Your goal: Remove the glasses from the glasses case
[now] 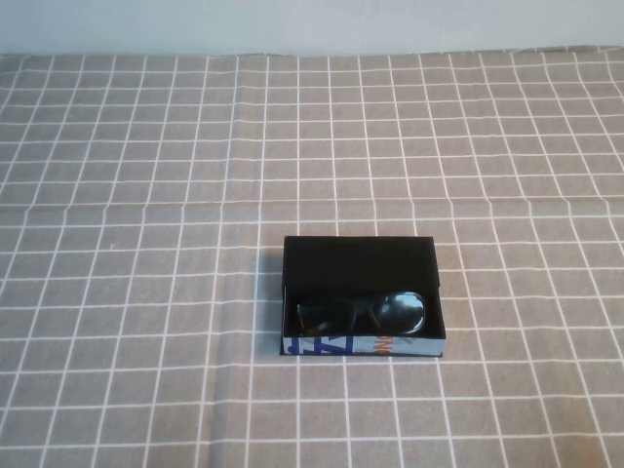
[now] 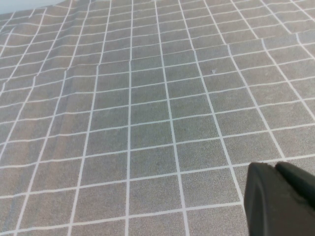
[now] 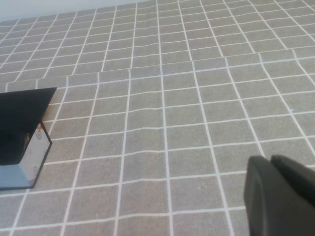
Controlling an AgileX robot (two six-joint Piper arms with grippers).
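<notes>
The glasses case (image 1: 359, 258) is an open shallow black box with a light blue front side, lying at the middle of the table in the high view. The black-framed glasses (image 1: 363, 312) lie folded inside it against the front side. A corner of the case (image 3: 22, 130) shows in the right wrist view. Neither arm shows in the high view. My left gripper (image 2: 275, 169) hangs over bare cloth, fingers together and empty. My right gripper (image 3: 269, 162) is also shut and empty, apart from the case.
A grey cloth with a white grid (image 1: 146, 292) covers the whole table, with a fold line across it behind the case. A pale wall (image 1: 312, 24) runs along the far edge.
</notes>
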